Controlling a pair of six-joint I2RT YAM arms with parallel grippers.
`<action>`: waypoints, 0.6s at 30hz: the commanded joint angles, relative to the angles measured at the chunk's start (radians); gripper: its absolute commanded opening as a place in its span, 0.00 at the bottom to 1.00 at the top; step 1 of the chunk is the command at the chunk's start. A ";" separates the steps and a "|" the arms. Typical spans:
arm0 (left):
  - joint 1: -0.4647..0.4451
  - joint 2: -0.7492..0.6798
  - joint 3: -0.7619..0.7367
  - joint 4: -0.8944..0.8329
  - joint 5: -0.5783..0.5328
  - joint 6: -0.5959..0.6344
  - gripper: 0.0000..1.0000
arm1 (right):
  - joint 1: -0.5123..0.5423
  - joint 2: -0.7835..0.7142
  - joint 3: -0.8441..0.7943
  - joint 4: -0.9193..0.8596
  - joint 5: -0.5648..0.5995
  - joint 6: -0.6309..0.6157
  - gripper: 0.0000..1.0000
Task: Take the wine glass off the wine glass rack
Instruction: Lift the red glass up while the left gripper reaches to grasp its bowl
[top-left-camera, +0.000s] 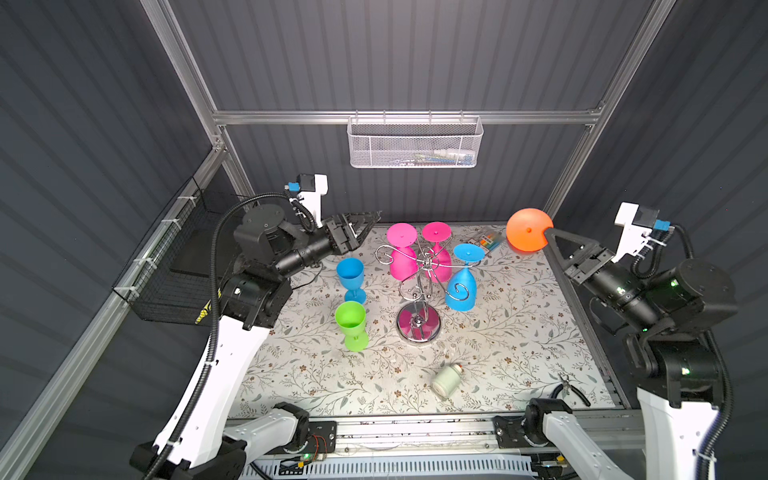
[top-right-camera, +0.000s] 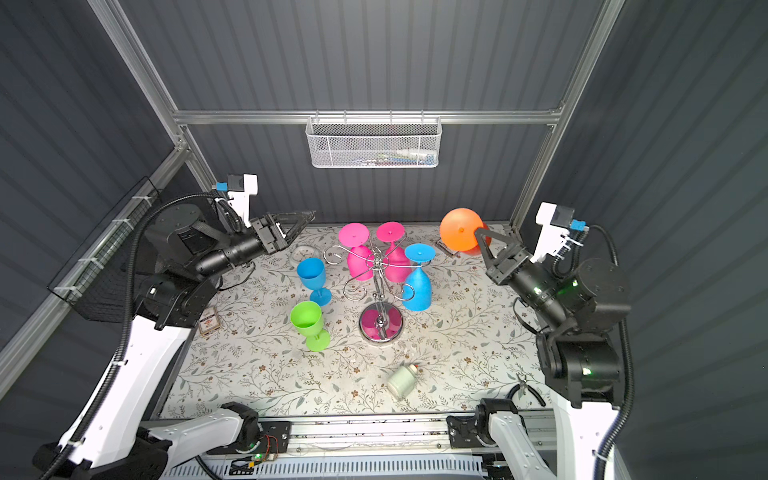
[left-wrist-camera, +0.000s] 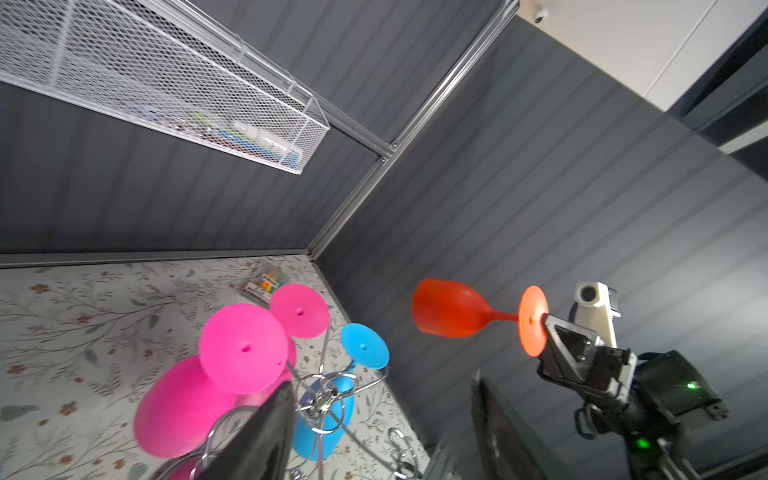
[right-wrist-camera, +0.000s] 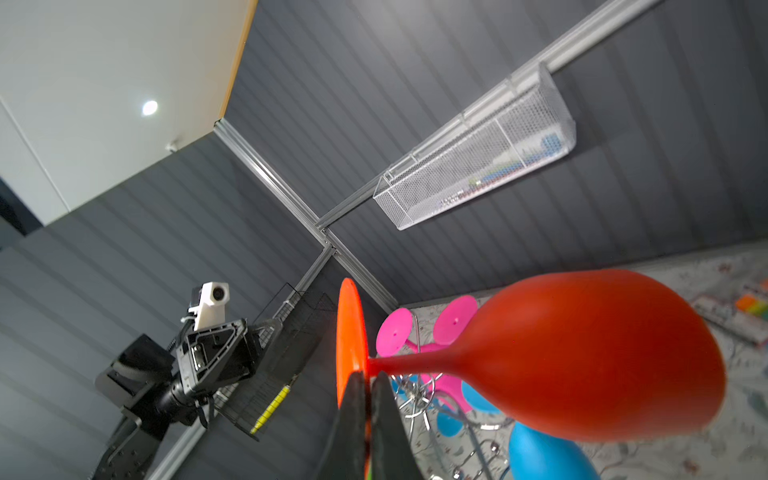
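Right tool (top-left-camera: 547, 232): clamped on the foot disc of the orange glass (top-left-camera: 525, 230), with one finger on each face of the disc in the right wrist view. The glass is in the air near the back right corner. Its stem is roughly level, its bowl points away from the tool, and it is well clear of the rack (top-left-camera: 419, 320).

Left tool (top-left-camera: 372, 218): fingers apart and holding nothing, raised at the back left, apart from the rack.

Rack: upright mid-worktop (top-left-camera: 519, 332). Two pink glasses (top-left-camera: 402, 257) and a hung blue glass (top-left-camera: 461, 291) hang from it bowl-down.

Left of the rack, a standing blue glass (top-left-camera: 350, 274) and a green glass (top-left-camera: 351, 320) are upright on the worktop, just beside each other.
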 joint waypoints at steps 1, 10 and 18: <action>-0.010 0.038 -0.022 0.218 0.116 -0.165 0.70 | 0.002 0.010 -0.022 0.269 -0.123 -0.180 0.00; -0.205 0.180 0.085 0.244 0.138 -0.129 0.74 | 0.088 0.023 -0.121 0.520 -0.296 -0.433 0.00; -0.292 0.235 0.096 0.336 0.158 -0.138 0.76 | 0.263 0.032 -0.143 0.389 -0.328 -0.799 0.00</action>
